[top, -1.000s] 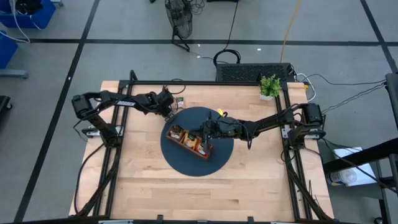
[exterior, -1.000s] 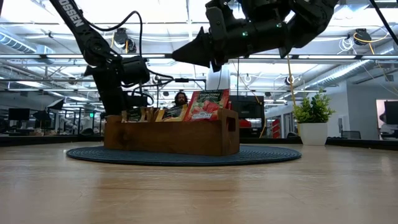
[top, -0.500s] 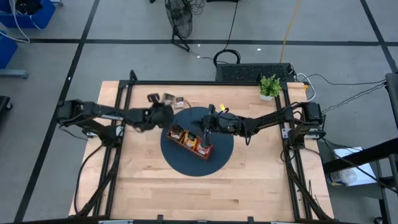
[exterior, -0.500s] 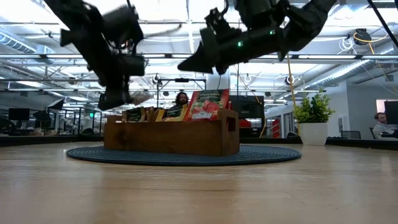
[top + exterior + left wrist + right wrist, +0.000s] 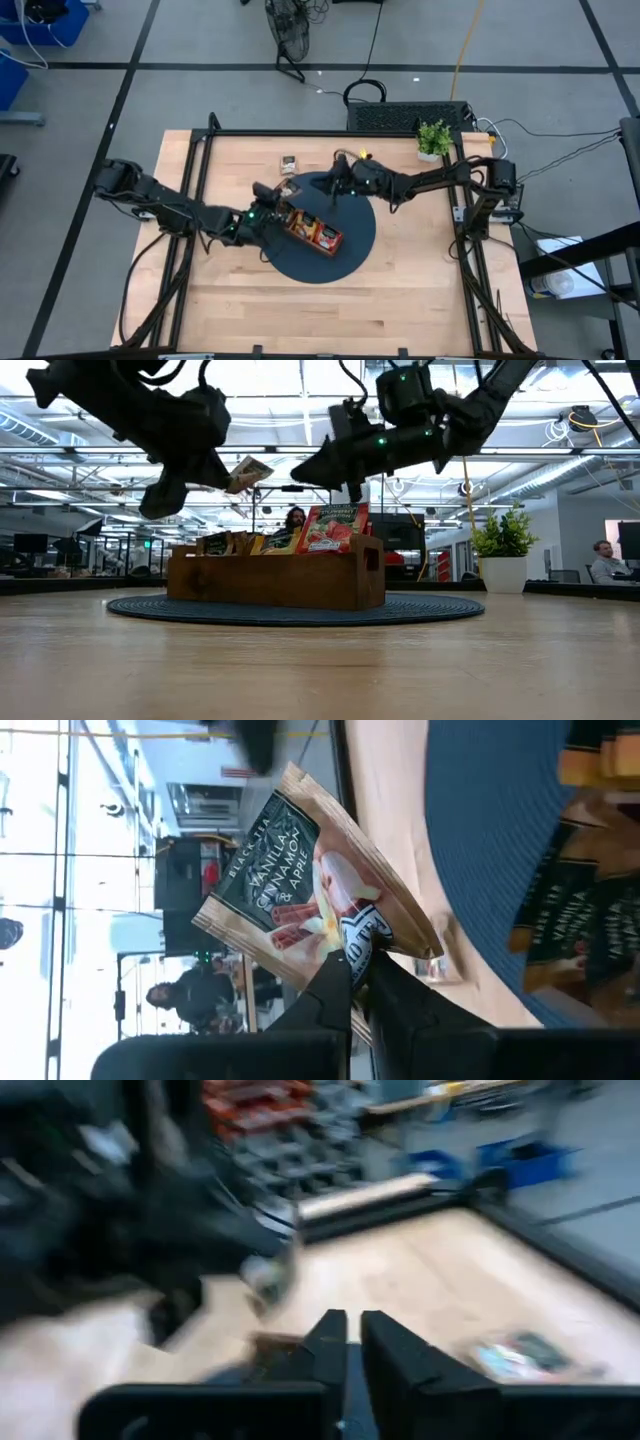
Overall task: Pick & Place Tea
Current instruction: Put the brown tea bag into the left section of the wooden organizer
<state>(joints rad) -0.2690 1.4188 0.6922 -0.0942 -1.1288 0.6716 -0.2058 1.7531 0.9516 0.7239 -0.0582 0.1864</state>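
The wooden tray (image 5: 312, 230) stands on a round dark blue mat (image 5: 350, 255), with tea sachets upright in it, a red one (image 5: 335, 528) at its right end. My left gripper (image 5: 262, 215) hovers by the tray's left end, shut on a dark brown sachet (image 5: 300, 880). In the low view that sachet (image 5: 248, 472) hangs above the tray. My right gripper (image 5: 333, 186) is above the mat's far edge, shut and holding nothing. One loose sachet (image 5: 289, 162) lies flat on the table beyond the mat. My left gripper pinches the dark brown sachet by one edge (image 5: 352, 952) between its two fingers. It reaches in from the table's left, pointing slightly down. The sachet sticks out past the fingertips, tilted and lifted clear of tray and table.
A small green potted plant (image 5: 433, 138) stands at the table's far right corner. A black frame (image 5: 200, 170) runs along the table's edges. People show in the room behind, far from the table.
My left gripper has swung from the loose sachets at the far side toward the near edge and the tray's left end. It rose and rolled its wrist, carrying the brown sachet clear of the table. My right gripper has drawn back from over the tray toward the far edge.
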